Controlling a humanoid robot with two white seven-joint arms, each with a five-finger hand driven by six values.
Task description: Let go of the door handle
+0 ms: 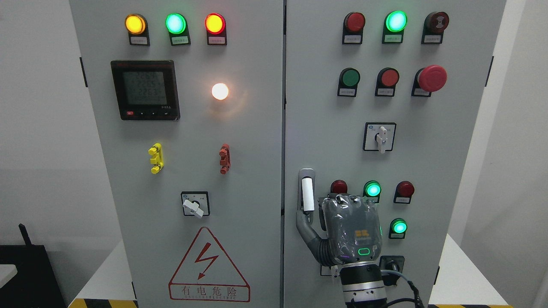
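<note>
Now right hand [349, 231], thumb at door handle [307, 194]

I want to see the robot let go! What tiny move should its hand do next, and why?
Probably pull the right hand straight back from the cabinet. Its thumb sits at the bottom of the white door handle, and the doors look closed, so backing away would free the handle.

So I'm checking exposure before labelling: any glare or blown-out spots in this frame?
Head view: the white lamp is blown out, with a warm halo on the left door; the upper green lamps bloom slightly. The door handle and right hand are sharp and evenly lit.
</note>
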